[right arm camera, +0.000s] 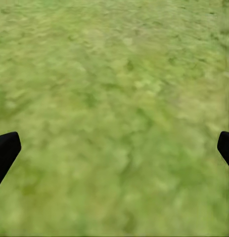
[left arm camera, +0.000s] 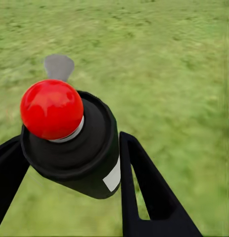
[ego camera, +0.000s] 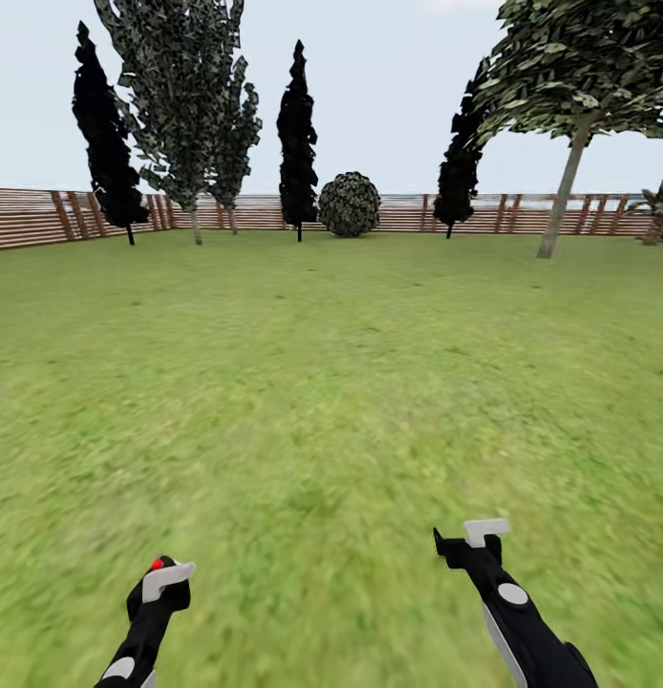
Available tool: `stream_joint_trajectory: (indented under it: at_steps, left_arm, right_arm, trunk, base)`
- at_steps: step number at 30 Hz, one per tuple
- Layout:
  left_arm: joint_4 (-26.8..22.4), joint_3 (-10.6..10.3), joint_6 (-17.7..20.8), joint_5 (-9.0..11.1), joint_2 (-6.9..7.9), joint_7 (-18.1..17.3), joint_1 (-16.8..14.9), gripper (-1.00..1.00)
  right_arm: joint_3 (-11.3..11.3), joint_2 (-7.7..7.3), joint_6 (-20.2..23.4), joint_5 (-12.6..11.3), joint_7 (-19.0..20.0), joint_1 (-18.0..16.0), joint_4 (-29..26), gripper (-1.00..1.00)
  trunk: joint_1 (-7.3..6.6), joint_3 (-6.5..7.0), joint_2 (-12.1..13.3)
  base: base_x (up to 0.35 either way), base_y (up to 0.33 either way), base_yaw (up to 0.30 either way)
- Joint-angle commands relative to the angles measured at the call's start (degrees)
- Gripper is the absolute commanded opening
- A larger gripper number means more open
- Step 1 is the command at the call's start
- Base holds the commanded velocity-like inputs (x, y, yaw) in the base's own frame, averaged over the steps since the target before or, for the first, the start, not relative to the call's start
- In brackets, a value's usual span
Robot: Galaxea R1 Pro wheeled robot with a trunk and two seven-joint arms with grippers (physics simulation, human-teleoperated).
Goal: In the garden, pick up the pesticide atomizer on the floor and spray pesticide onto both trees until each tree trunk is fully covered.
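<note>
1. Nearest to us, at the near left of the head view, our left end effector (ego camera: 158,585) grips the pesticide atomizer (left arm camera: 74,143), a black canister with a round red cap; in the left wrist view the black fingers (left arm camera: 144,182) press against its sides, closed onto it.
2. On the near right, our right end effector (ego camera: 470,543) is held low over the lawn (ego camera: 331,382); its wrist view shows the two fingertips (right arm camera: 5,150) spread wide apart with nothing but grass between them.
3. We see the atomizer held above the grass, not resting on it, with a small grey nozzle piece (left arm camera: 58,66) showing beyond the red cap.
4. Far right, one tree (ego camera: 580,67) stands with a slim, leaning tan-grey trunk (ego camera: 564,191) and a light green crown, well apart from both arms.
5. Along the far edge runs a brown slatted fence (ego camera: 26,218), with dark cypress-like trees (ego camera: 297,134) and a round bush (ego camera: 350,204) before it.
6. Far left, a grey-green leafy tree (ego camera: 183,86) stands near the fence; whether its trunk matches the other's we cannot tell.
</note>
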Motion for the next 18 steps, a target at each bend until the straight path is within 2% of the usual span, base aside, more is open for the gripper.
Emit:
stream_joint_trajectory:
  at_steps: [1,18]
  left_arm:
    - [0.0,-0.1,-0.2,0.4,0.02,0.0,0.0,-1.00]
    - [0.0,-0.1,-0.2,0.4,0.02,0.0,0.0,-1.00]
  right_arm:
    - [0.0,0.02,-0.1,0.3,0.0,0.0,0.1,1.00]
    - [0.0,0.02,-0.1,0.3,0.0,0.0,0.1,1.00]
  trunk:
    - [0.02,-0.05,0.0]
    - [0.02,-0.05,0.0]
  base:
    - [0.340,0.000,-0.267]
    - [0.340,0.000,-0.267]
